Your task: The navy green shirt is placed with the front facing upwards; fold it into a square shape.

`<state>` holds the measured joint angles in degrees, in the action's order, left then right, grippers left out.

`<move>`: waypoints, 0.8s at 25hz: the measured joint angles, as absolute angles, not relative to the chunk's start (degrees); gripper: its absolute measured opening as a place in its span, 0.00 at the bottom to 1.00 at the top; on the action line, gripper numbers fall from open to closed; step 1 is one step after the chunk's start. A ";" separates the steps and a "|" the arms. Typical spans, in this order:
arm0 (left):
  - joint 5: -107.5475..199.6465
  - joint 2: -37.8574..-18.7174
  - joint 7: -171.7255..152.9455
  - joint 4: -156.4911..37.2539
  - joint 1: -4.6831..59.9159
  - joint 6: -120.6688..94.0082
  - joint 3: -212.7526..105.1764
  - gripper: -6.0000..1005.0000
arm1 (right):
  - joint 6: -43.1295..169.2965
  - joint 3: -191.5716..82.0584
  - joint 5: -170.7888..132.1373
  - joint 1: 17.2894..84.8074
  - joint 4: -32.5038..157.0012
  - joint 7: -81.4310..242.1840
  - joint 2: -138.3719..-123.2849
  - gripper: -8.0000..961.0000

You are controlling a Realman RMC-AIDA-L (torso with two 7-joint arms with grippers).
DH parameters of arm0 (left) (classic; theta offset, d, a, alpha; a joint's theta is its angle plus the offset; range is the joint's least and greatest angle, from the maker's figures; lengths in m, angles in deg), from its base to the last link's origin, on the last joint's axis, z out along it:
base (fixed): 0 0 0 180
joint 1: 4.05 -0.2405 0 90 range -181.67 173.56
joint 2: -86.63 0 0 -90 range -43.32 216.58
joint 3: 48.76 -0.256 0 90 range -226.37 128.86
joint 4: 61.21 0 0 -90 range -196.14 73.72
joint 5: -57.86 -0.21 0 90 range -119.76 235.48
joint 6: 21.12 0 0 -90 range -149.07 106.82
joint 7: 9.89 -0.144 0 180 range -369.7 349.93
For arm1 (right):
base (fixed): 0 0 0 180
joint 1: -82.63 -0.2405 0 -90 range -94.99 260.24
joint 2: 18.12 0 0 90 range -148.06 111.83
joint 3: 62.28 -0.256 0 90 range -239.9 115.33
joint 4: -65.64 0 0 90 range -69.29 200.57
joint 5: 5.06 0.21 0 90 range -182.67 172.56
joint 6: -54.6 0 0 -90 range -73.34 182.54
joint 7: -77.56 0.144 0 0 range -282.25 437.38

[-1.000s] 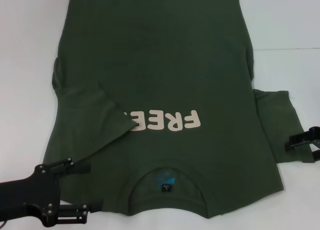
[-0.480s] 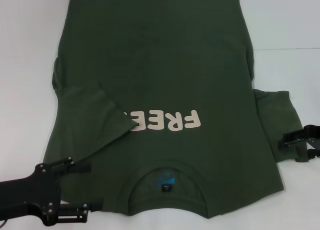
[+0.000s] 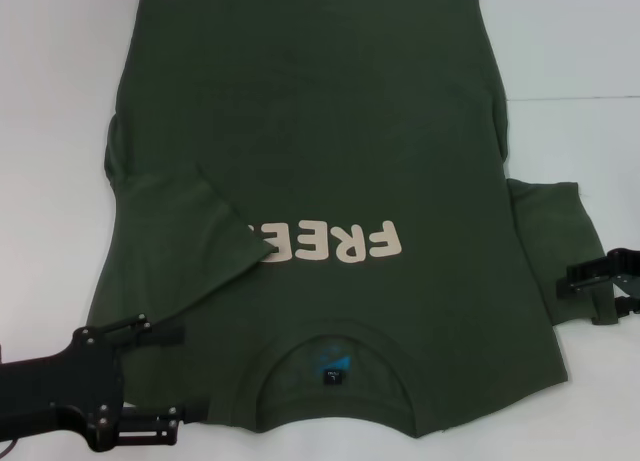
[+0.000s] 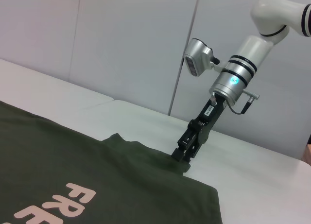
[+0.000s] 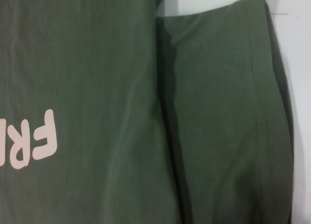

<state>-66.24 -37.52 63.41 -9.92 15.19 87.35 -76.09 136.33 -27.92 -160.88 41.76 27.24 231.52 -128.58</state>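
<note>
Left gripper [image 3: 178, 376] at lower left of the head view, jaws wide, holding nothing, over the shirt's shoulder. Left sleeve already folded in over the lettering. Navy green shirt [image 3: 320, 141] lies flat on the white worktop [image 3: 50, 101], filling frame centre; long axis runs top to bottom, collar at bottom. Right gripper [image 3: 585, 291] at right edge, touching the unfolded sleeve; jaws: open. Remaining: right sleeve, lengthwise folds.

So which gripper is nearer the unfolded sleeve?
Right. The right gripper is at the unfolded sleeve's outer edge; the left gripper is across the navy green shirt, by the folded-in sleeve.
</note>
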 joint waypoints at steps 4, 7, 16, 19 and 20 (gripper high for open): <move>-66.24 -37.49 63.42 -10.05 15.21 87.30 -76.09 0.93 | 136.26 -28.00 -160.65 41.77 27.63 231.53 -128.58 0.95; -66.24 -37.47 63.42 -10.06 15.30 87.30 -76.09 0.93 | 136.31 -28.01 -159.89 41.85 28.32 231.44 -128.57 0.93; -66.18 -37.38 63.42 -10.06 15.37 87.31 -76.09 0.93 | 136.25 -28.21 -159.28 41.98 28.30 231.29 -128.50 0.78; -66.18 -37.38 63.41 -10.06 15.37 87.33 -76.09 0.93 | 136.25 -28.34 -157.80 42.23 28.16 231.05 -128.37 0.77; -66.18 -37.38 63.42 -10.06 15.37 87.33 -76.09 0.93 | 136.23 -28.35 -157.25 42.30 28.24 230.92 -128.23 0.77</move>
